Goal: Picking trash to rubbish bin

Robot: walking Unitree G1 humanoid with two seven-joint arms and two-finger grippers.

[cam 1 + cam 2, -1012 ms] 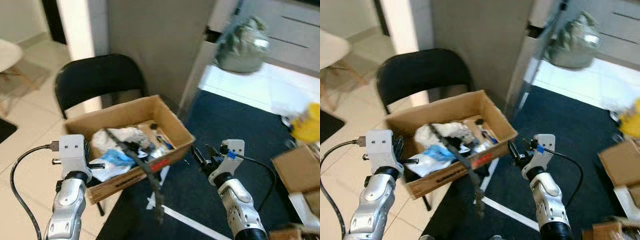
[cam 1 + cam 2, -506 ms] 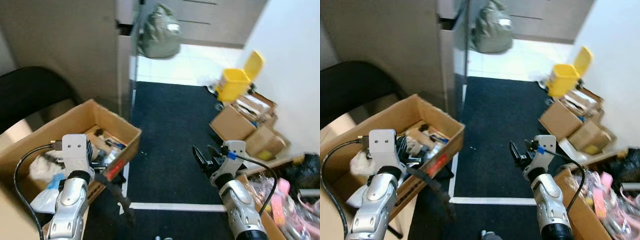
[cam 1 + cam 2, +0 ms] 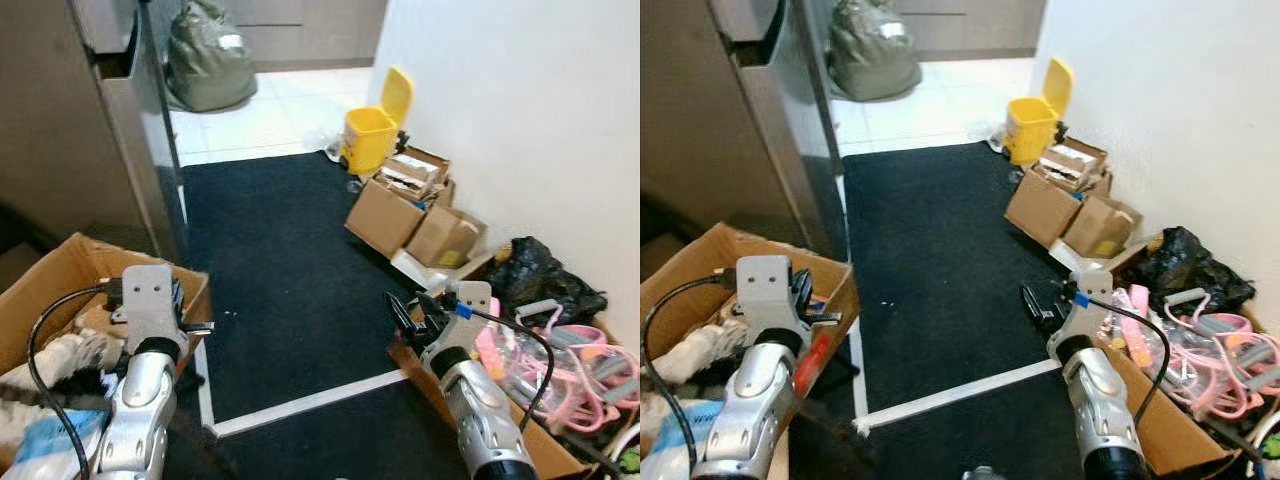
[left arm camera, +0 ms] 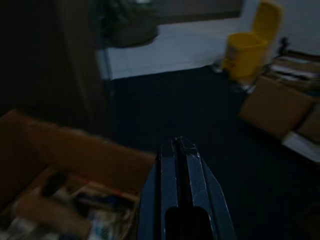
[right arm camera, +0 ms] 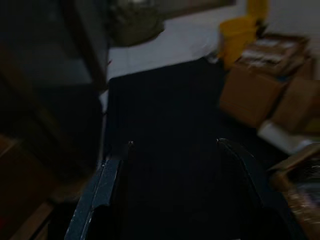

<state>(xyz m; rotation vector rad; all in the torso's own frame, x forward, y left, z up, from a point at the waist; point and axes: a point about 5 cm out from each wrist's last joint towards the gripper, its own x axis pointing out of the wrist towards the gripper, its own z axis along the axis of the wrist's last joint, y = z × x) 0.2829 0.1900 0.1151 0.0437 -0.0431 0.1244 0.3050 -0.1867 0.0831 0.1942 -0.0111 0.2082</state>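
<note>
No legible writing or brand marks are visible. Rubbish bin (image 3: 372, 134): yellow plastic, lid raised, standing on the floor at the far edge of the black mat (image 3: 270, 250), beside stacked corrugated cardboard boxes (image 3: 400, 210). Left pincer (image 4: 180, 150): fingers pressed together, holding nothing, above an open cardboard box (image 3: 50, 290) of crumpled trash (image 3: 60, 360). Right pincer (image 5: 175, 145): fingers spread wide, empty, over the mat.

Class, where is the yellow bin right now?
The yellow bin stands ahead on the robot's right, against the white wall, just beyond the cardboard boxes.
</note>
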